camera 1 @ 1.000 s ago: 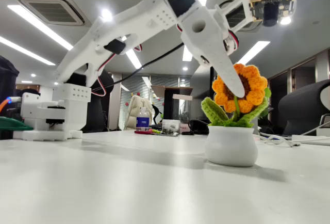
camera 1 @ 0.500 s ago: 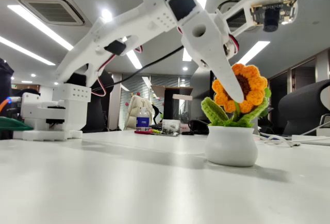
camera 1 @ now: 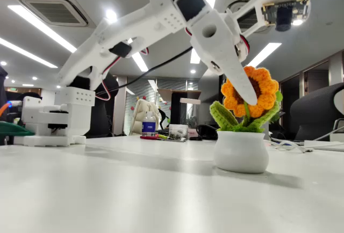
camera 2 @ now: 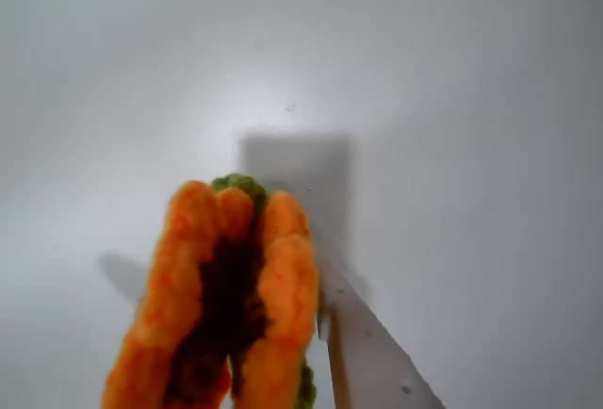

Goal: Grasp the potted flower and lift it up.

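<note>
Sitting on white counter (camera 1: 134,190), right of centre in the fixed view: potted flower (camera 1: 244,131), squat white pot flat on the surface, stem and long axis standing upright, orange bloom facing roughly toward the camera and tilting slightly left. Reaching in from a white base at far left: white arm (camera 1: 134,29), slanting down to the right. Crossing in front of the bloom's left petals: one long white finger (camera 1: 236,77) of the jaws (camera 1: 251,100), tip lying against the flower head; nothing else standing between arm and pot. Cluttering the far counter edge behind: small water bottle (camera 1: 149,123), low box, dark office chairs; ceiling light strips glowing overhead. Looking down in the wrist view: bloom (camera 2: 221,305) appearing edge-on, petals folding around the dark centre, green yarn peeking at top and bottom, white finger (camera 2: 372,352) lying just right of it, touching or nearly so. Opposite finger hiding; jaw width impossible to judge from either view. Casting a soft shadow on the counter beneath the pot.
</note>
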